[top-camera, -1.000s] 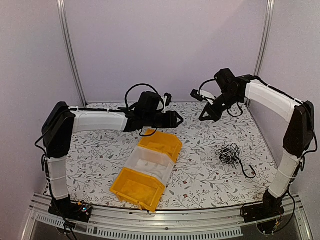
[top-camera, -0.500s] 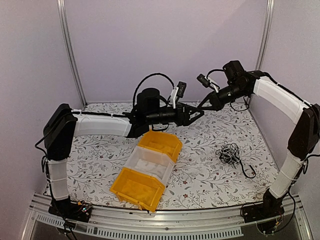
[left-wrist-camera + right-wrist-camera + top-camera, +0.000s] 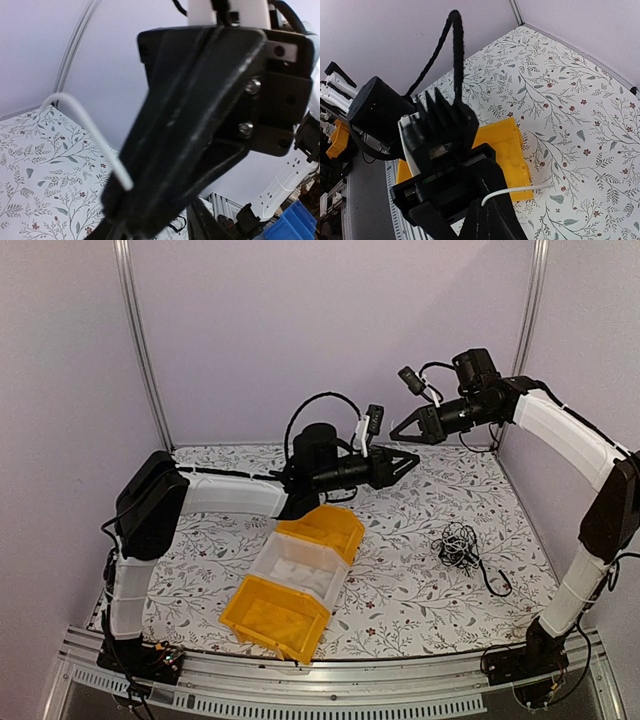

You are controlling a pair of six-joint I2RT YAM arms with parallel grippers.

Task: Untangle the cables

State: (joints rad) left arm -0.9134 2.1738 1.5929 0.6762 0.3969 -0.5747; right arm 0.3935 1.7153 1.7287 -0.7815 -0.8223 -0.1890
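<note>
A bunch of thin black cables [image 3: 459,543] lies on the table at the right, with one strand trailing toward the front. My right gripper [image 3: 398,434] is held high at the back centre and is shut on a short cream-white cable [image 3: 520,191], which sticks out sideways from its fingertips [image 3: 487,210]. The same cable [image 3: 82,117] arcs to the left in the left wrist view. My left gripper [image 3: 408,457] is raised just below and in front of the right one. Its fingers [image 3: 200,220] look apart, either side of the right gripper's tip.
Three plastic bins stand in a diagonal row at the table's middle: a yellow one [image 3: 322,527], a clear one [image 3: 298,567] holding pale things, and a yellow one [image 3: 273,617] near the front edge. Purple walls close in the back and sides.
Both arms have risen and closed in on each other at the back centre. The left gripper reached rightward; the right gripper lifted and turned toward it. The black bunch stayed put.
</note>
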